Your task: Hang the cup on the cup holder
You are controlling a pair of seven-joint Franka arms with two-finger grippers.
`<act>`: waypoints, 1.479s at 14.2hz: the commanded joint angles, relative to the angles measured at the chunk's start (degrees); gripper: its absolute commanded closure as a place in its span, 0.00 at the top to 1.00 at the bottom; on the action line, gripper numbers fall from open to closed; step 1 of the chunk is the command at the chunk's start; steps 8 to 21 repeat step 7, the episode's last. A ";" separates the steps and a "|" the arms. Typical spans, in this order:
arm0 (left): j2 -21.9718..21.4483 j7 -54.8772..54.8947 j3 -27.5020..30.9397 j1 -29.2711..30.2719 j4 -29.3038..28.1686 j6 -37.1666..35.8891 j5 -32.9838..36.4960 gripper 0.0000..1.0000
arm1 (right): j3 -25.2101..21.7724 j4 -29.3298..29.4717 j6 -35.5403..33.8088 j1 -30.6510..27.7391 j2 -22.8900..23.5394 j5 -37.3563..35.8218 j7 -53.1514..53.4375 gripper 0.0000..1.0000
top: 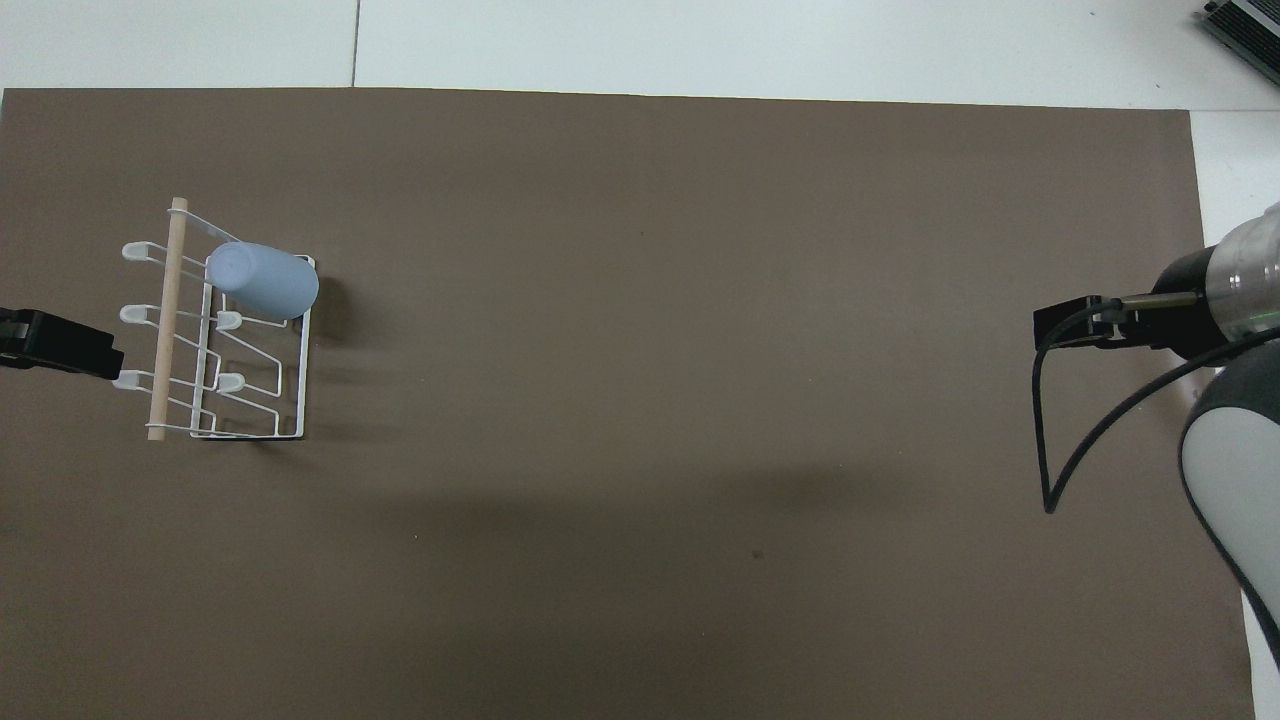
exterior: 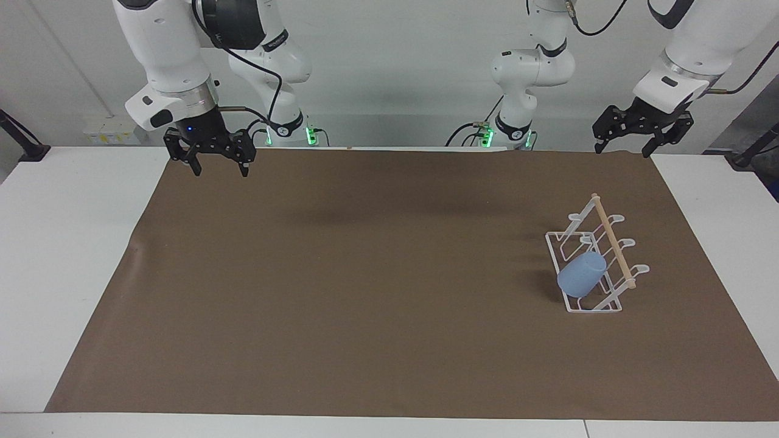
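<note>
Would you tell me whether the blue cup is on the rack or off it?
On it: the blue cup sits tilted, mouth down, over a prong of the wire cup rack.

One cup point(exterior: 582, 275), one cup holder point(exterior: 599, 261), one brown mat point(exterior: 365, 274), two hands: left hand point(exterior: 625, 145), right hand point(exterior: 220, 168).
</note>
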 commanded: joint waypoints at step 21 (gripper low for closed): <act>-0.89 0.65 0.07 1.01 -0.63 -0.17 -0.56 1.00 | 0.32 -0.95 0.37 -0.99 -1.00 -0.36 -1.18 1.00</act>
